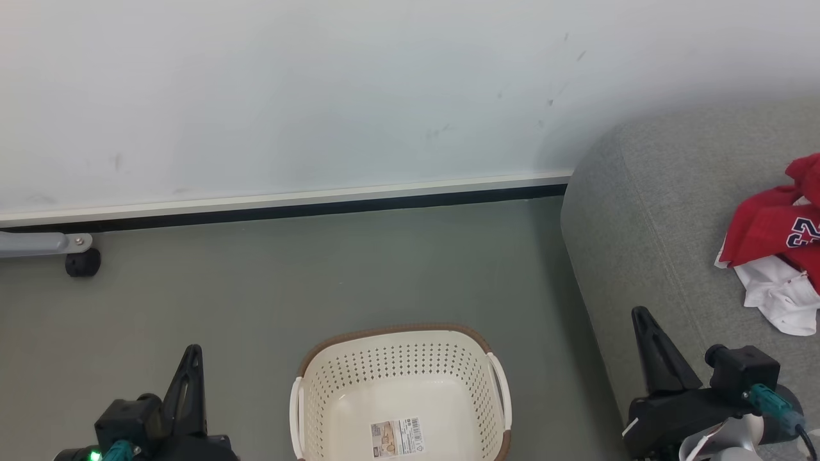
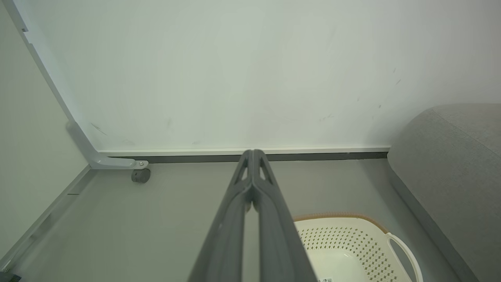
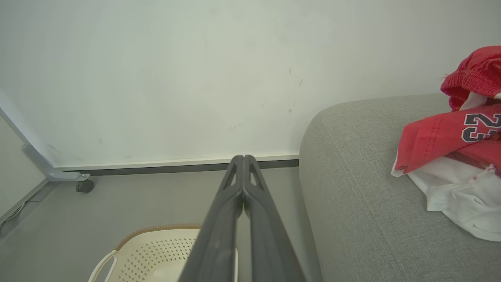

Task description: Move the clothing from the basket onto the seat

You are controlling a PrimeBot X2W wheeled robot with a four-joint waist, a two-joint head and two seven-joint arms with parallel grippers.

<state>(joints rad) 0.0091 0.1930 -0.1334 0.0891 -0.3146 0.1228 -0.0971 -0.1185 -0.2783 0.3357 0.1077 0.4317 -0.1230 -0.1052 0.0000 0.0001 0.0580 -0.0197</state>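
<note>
Head view: the basket (image 1: 397, 358) is bare down to its barcode sticker (image 1: 397, 437). The red-and-white sports clothing (image 1: 772, 240) lies heaped on the grey seat (image 1: 640, 224).

Left wrist view: my left pincer (image 2: 253, 156) has its fingers pressed together, empty, above the floor (image 2: 156, 219) beside the basket.

Right wrist view: my right pincer (image 3: 242, 160) is likewise closed on nothing, just beside the seat.

I judge the clothing remains to be lifted. The best move is to reach for the cloth.

We note bright, even, diffuse light, all views sharp; the large grey fabric seat (image 1: 640, 211) shades the pale wall (image 1: 564, 141) at its corner; wrist views curve straight lines near their edges.
</note>
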